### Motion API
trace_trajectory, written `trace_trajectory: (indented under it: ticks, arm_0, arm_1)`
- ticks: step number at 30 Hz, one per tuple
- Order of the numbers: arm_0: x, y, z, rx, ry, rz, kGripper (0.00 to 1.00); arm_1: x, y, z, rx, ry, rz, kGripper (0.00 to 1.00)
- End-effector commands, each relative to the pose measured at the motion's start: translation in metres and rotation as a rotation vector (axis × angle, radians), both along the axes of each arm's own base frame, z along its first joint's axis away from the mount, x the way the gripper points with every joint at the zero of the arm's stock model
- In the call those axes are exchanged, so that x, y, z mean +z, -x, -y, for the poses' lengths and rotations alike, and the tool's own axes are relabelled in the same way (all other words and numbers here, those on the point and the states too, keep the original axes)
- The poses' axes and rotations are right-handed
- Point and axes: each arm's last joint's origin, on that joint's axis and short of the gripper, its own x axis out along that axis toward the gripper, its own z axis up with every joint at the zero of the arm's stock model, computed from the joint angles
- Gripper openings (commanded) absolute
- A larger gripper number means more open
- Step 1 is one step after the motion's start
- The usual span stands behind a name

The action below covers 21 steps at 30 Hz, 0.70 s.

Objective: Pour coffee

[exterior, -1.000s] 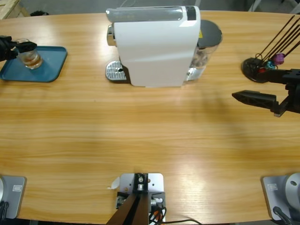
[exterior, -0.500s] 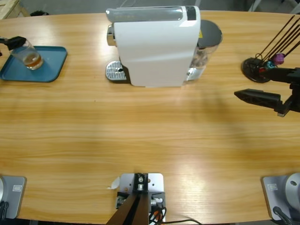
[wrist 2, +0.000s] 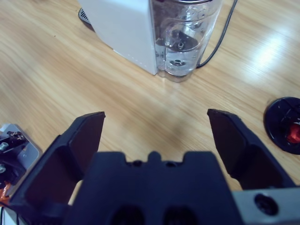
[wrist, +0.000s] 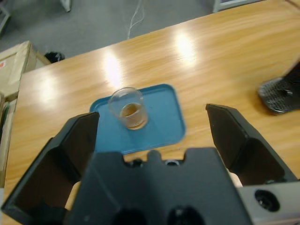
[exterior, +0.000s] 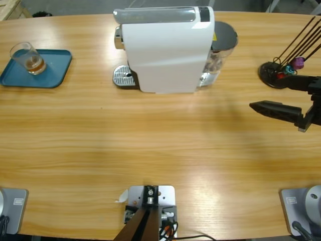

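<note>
Grey floor shows only past the left hand [wrist: 152, 126], spread above the coffee [wrist: 131, 111]; right hand [wrist 2: 157, 124] spread.

Amber-brown coffee [wrist: 131, 111] is showing as a shallow layer in a clear, colourless glass [wrist: 127, 108] ahead of the left gripper [wrist: 152, 136], whose jaws are showing matt black, as is its body. The tray [wrist: 161, 119] under the glass is showing a solid teal blue with no pattern. The table [exterior: 160, 150] is showing honey-yellow wood with long streaked grain.

Ahead of the right gripper [wrist 2: 157, 143], equally black, the coffee machine [wrist 2: 124, 28] is looking plain white, with a transparent water tank [wrist 2: 183, 37] beside it and a black cable [wrist 2: 220, 33] trailing behind. Off to the gripper's right, a black round stand base [wrist 2: 283, 124] is showing a small red piece.
</note>
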Motion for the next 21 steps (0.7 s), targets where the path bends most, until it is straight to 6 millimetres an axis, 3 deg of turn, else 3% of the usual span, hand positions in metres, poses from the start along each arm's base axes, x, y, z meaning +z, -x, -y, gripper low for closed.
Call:
trace_trajectory:
  ticks: [1, 6, 10, 13, 16, 21]
  arm_0:
    - [-0.002, 0.033, 0.023, -0.16, 0.088, -0.072, 0.987]
    - [-0.005, 0.041, 0.039, -0.348, 0.2, -0.198, 0.991]
    - [0.013, 0.047, 0.04, -0.416, 0.241, -0.156, 0.987]
    - [0.001, 0.049, 0.044, -0.494, 0.256, -0.218, 0.991]
    - [-0.013, 0.067, 0.041, -0.546, 0.249, -0.241, 0.987]
    - [-0.011, 0.076, 0.036, -0.55, 0.217, -0.176, 0.977]
  arm_1:
    - [-0.003, 0.005, 0.002, -0.001, 0.018, -0.012, 1.0]
    - [-0.004, 0.005, 0.004, -0.028, 0.029, -0.006, 1.0]
    - [-0.006, 0.003, 0.003, -0.036, 0.037, -0.005, 1.0]
    - [-0.006, 0.003, 0.004, -0.037, 0.035, -0.004, 1.0]
    - [-0.007, 0.004, 0.004, -0.037, 0.031, 0.0, 1.0]
    - [-0.007, 0.004, 0.004, -0.041, 0.033, 0.004, 1.0]
